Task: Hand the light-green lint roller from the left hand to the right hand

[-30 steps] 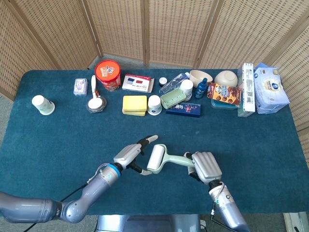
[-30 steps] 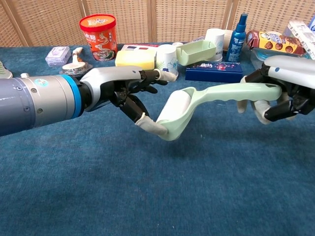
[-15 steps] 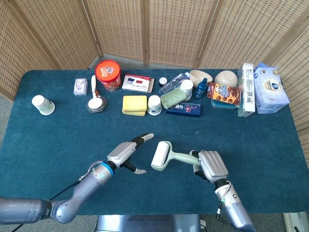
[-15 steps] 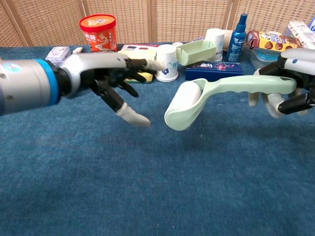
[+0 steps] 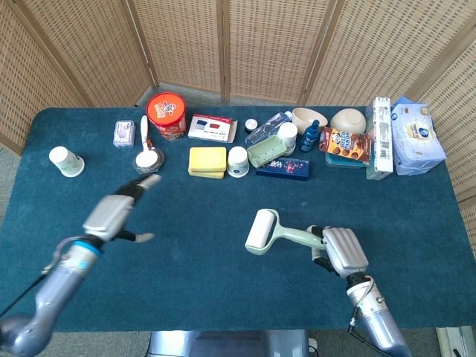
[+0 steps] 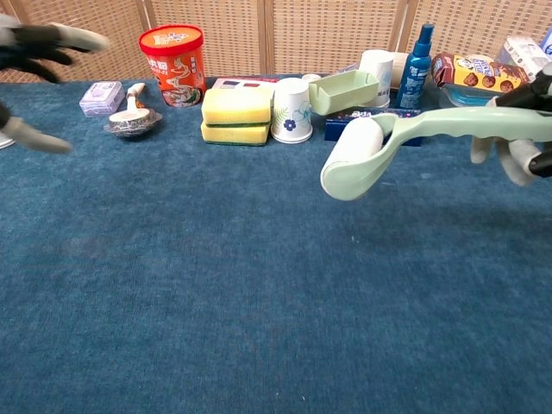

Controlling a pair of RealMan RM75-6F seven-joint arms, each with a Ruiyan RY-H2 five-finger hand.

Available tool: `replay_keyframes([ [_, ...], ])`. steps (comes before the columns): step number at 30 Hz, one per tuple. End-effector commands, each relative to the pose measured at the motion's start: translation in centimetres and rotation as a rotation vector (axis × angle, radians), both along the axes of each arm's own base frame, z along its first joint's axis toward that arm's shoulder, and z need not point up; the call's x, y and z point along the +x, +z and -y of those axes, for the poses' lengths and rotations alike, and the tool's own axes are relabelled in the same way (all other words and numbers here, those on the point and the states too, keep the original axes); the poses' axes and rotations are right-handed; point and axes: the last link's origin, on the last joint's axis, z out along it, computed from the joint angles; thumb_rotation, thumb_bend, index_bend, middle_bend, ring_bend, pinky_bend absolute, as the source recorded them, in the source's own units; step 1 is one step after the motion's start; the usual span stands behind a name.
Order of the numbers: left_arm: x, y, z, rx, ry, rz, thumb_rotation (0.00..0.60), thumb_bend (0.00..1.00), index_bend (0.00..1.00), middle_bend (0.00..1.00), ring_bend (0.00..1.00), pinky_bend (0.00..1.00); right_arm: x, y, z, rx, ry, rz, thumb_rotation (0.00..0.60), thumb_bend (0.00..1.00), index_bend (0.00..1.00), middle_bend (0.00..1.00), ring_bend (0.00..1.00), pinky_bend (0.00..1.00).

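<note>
In the chest view the left hand (image 6: 39, 52) is motion-blurred and cut off by the left edge. The right hand (image 6: 526, 129) is clipped by the right edge, hiding its grip on the lint roller's handle (image 6: 466, 129).

Worktop (image 5: 223, 290): blue cloth.
Far edge: red tub (image 5: 166, 115), yellow sponges (image 5: 207, 161), green tray (image 5: 270, 152), perhaps tissues (image 5: 418, 136).
Left: paper cup (image 5: 65, 161).
</note>
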Motion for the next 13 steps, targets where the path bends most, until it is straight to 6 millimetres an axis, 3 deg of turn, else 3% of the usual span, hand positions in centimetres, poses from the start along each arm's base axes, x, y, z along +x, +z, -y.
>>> replay_keyframes([
  [1,-5.1,3.5,1.3,0.126,0.058,-0.067,0.600,0.00,0.00,0.00,0.00,0.09,-0.3,0.3,0.0,-0.005,0.003,0.003,0.600,0.98,0.61,0.74,0.55,0.70],
  [4,-8.3,5.9,2.8,0.209,0.077,-0.094,0.600,0.00,0.00,0.00,0.00,0.09,-0.6,0.6,0.0,-0.010,0.006,0.005,0.600,0.98,0.61,0.74,0.55,0.70],
  [8,-11.3,7.7,5.1,0.254,0.117,-0.121,0.600,0.00,0.00,0.00,0.00,0.09,-0.9,0.9,-0.1,-0.015,0.006,0.007,0.600,0.98,0.61,0.74,0.55,0.70],
  [13,-13.8,9.0,7.5,0.277,0.176,-0.137,0.600,0.00,0.00,0.00,0.00,0.08,-1.0,1.1,-0.1,-0.022,0.010,0.010,0.600,0.98,0.61,0.74,0.55,0.70],
])
